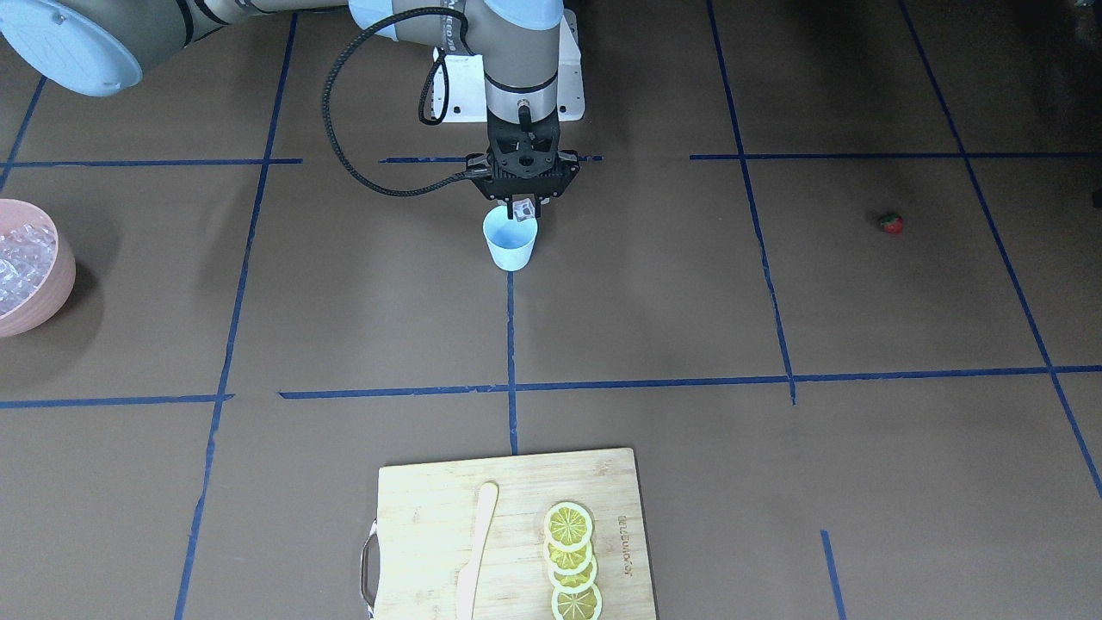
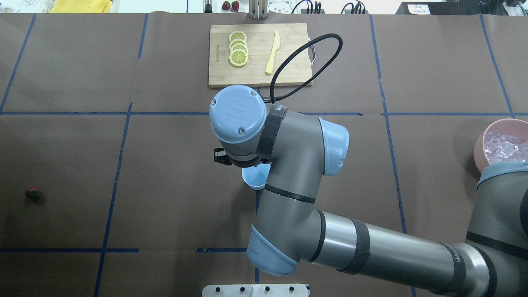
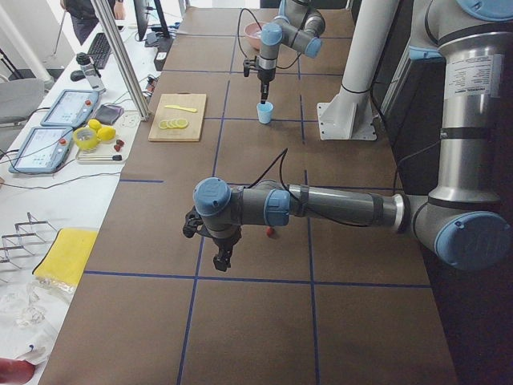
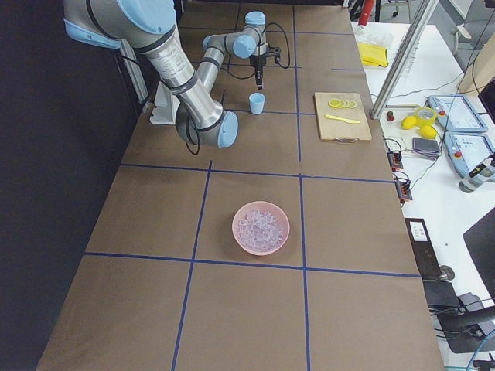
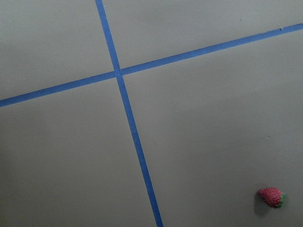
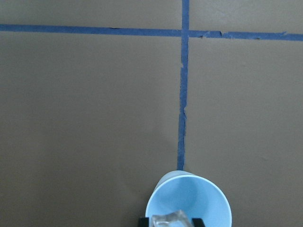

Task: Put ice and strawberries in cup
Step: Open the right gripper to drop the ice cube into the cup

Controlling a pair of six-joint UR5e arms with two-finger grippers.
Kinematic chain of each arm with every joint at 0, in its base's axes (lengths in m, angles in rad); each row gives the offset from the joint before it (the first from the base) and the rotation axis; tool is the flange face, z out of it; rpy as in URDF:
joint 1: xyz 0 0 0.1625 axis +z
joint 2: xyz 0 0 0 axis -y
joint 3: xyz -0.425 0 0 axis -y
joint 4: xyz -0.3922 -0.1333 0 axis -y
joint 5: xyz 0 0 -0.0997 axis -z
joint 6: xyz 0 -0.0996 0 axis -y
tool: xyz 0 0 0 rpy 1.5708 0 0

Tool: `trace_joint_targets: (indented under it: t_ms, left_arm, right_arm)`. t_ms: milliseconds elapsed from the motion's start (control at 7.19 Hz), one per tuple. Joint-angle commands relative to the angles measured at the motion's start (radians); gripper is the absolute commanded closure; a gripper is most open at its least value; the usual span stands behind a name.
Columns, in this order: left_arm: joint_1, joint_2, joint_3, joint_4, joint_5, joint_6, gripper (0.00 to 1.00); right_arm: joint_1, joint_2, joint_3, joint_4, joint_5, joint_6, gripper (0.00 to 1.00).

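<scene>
A wooden board (image 1: 413,517) lies at the table's edge on the side away from the robot, about halfway along it. On the board are a row of yellow lemon slices (image 1: 570,560) and a pale knife (image 1: 476,551), side by side but not touching.

The blue cup (image 1: 511,241) stands upright in the middle of the table, closer to the robot's edge. The right gripper (image 1: 523,209) points straight down just above it. Its two fingers are pinched on one clear ice cube (image 6: 169,220). The cube hangs over the cup's open top, by the part of the rim nearest the robot.

The pink bowl (image 1: 52,284) sits at the table's end on the robot's right. It holds a shiny heap of ice (image 1: 17,258).

The little red strawberry (image 1: 891,224) lies on the table toward the robot's left end, well apart from the cup. The left gripper (image 3: 222,258) hangs over the table near the strawberry. I cannot tell if its fingers are apart or together.
</scene>
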Motion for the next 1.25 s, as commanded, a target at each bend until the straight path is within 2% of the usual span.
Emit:
trace_joint_targets:
  t_ms: [0, 139, 278, 417, 556, 834, 1113]
  left_arm:
    - [0.0, 0.0, 0.0, 0.0, 0.0, 0.0, 0.0]
    - [0.0, 0.0, 0.001, 0.0, 0.0, 0.0, 0.0]
    - [0.0, 0.0, 0.001, 0.0, 0.0, 0.0, 0.0]
    - [0.0, 0.0, 0.001, 0.0, 0.0, 0.0, 0.0]
    - [0.0, 0.0, 0.001, 0.0, 0.0, 0.0, 0.0]
    - [0.0, 0.0, 0.001, 0.0, 0.0, 0.002, 0.0]
    - [0.0, 0.0, -0.003, -0.002, 0.0, 0.002, 0.0]
  right_arm:
    - [-0.017, -0.011, -0.006, 0.0, -0.014, 0.003, 1.0]
    - [-0.016, -0.015, -0.001, 0.0, -0.014, 0.002, 0.98]
    - [-0.016, -0.017, 0.0, 0.0, -0.014, -0.007, 0.85]
    - [-0.016, -0.022, 0.006, 0.0, -0.016, -0.001, 0.14]
    - [-0.016, -0.026, 0.026, 0.001, -0.013, 0.0, 0.0]
    - [-0.016, -0.026, 0.033, 0.003, -0.011, 0.0, 0.0]
    - [-0.006, -0.031, 0.077, 0.003, -0.025, -0.013, 0.01]
